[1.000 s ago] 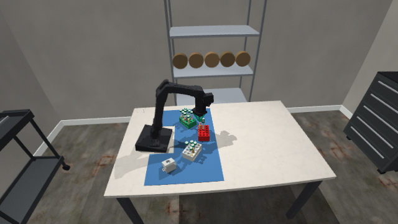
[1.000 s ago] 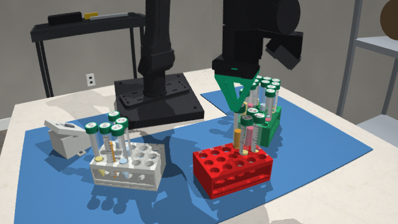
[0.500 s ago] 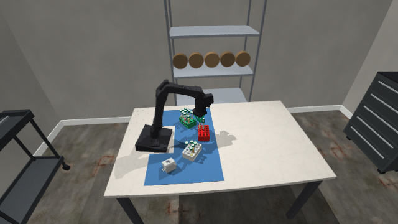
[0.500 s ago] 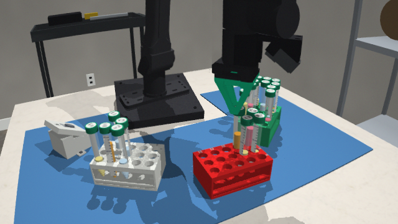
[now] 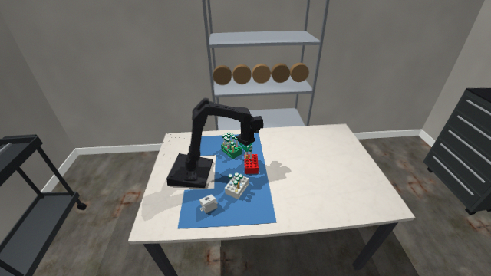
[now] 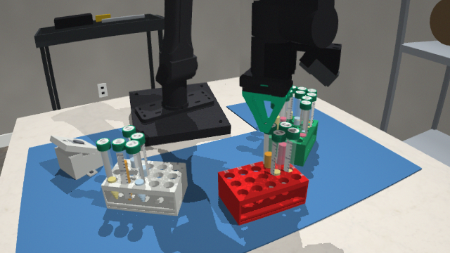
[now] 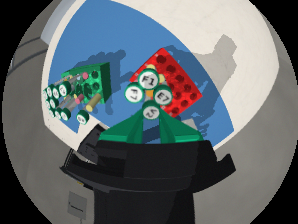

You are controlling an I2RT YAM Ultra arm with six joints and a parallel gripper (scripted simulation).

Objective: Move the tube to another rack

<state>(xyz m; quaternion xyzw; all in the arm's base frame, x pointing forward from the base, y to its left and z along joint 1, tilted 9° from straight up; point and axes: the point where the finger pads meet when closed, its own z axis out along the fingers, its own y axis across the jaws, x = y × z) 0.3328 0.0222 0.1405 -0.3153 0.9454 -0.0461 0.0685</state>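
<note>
My gripper (image 6: 271, 124), with green fingers, is shut on a 15 mL tube (image 6: 268, 154) with orange filling. It holds the tube upright by its capped top. The tube's lower end is in a well at the far edge of the red rack QR (image 6: 263, 191). In the wrist view the held cap (image 7: 152, 112) sits between the fingers, with the red rack (image 7: 174, 83) beyond it. The white rack RB (image 6: 145, 187) stands to the left on the blue mat with several tubes in its left wells. Its right wells are open.
Up to three green-capped tubes (image 6: 285, 147) stand in the red rack's far corner, right beside the held tube. Green rack RA holds several tubes. The DONE button box (image 6: 74, 158) sits left of the white rack. The arm's black base (image 6: 179, 109) stands behind.
</note>
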